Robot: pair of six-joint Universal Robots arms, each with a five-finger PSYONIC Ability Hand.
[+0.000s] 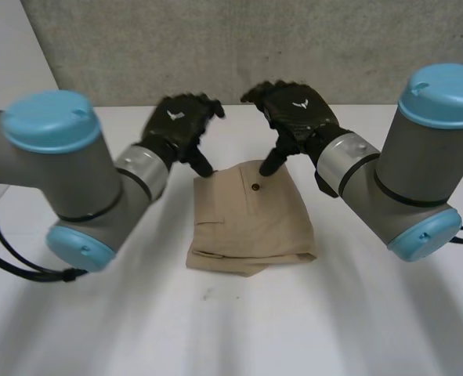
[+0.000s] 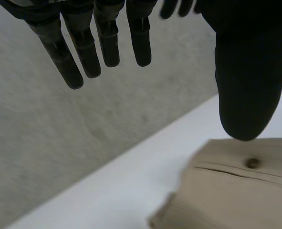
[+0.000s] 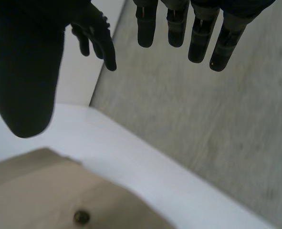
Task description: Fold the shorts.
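Shorts [image 1: 251, 219], folded compact, lie central on the counter [image 1: 231, 337]. Your left hand [image 1: 178, 125] at their 11 o'clock and right hand [image 1: 298, 113] at 1 o'clock hover splayed and empty, thumbs by the far edge, probably since folding looks finished.

The table [image 1: 239, 329] is looked down on from high up and behind in the head view, and the grey wall [image 1: 215, 47] is faced at the far side. Each wrist view is taken very close, from under its own hand and along the fingers toward that wall: the left hand [image 2: 107, 43] in one, the right hand [image 3: 176, 24] in the other. The tan shorts [image 1: 251, 227] are shared by all three views. The dark spot seen on them is likely the same button [image 1: 255, 187].
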